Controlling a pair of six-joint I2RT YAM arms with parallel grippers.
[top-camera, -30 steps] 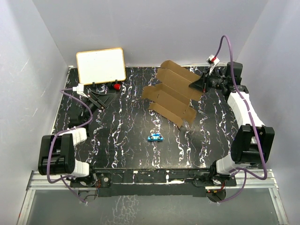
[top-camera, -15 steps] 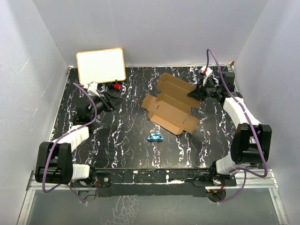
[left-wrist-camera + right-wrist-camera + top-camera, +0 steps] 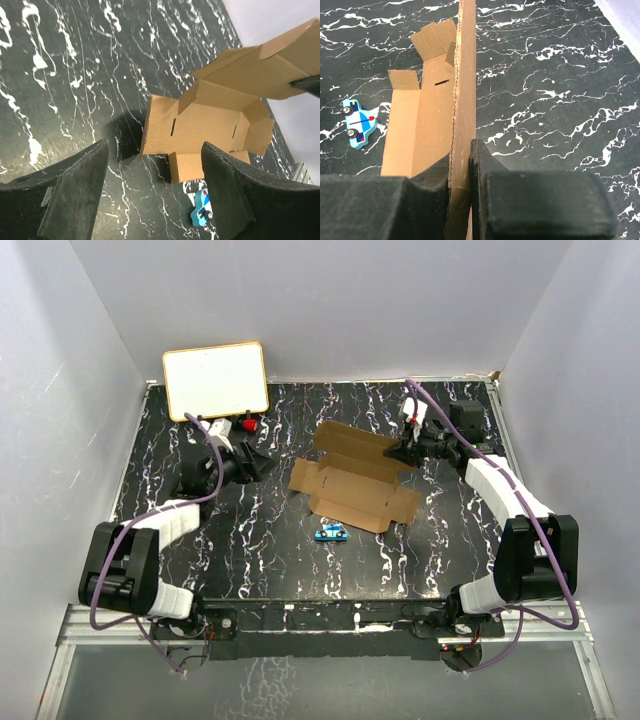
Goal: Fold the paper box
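Observation:
The paper box (image 3: pixel 350 485) is a brown die-cut sheet, partly flat on the black marbled table, with its far panel lifted. My right gripper (image 3: pixel 402 450) is shut on that raised panel's edge. In the right wrist view the cardboard (image 3: pixel 464 75) stands edge-on, clamped at my right gripper (image 3: pixel 462 172). My left gripper (image 3: pixel 264 467) hovers just left of the sheet, open and holding nothing. In the left wrist view the box (image 3: pixel 210 125) lies ahead, beyond my left gripper (image 3: pixel 155 195), with its flaps spread and the lifted panel tilted upward.
A small blue toy car (image 3: pixel 330 533) sits just in front of the sheet, also visible as the car (image 3: pixel 202 212) and the car (image 3: pixel 357 125). A white board with a tan frame (image 3: pixel 215 380) leans at the back left, with a small red object (image 3: pixel 249 425) beside it.
My right gripper dragged the cardboard left, toward the table's middle, lowering it. My left arm swung right from the table's left side, closer to the sheet, its jaws slightly narrower.

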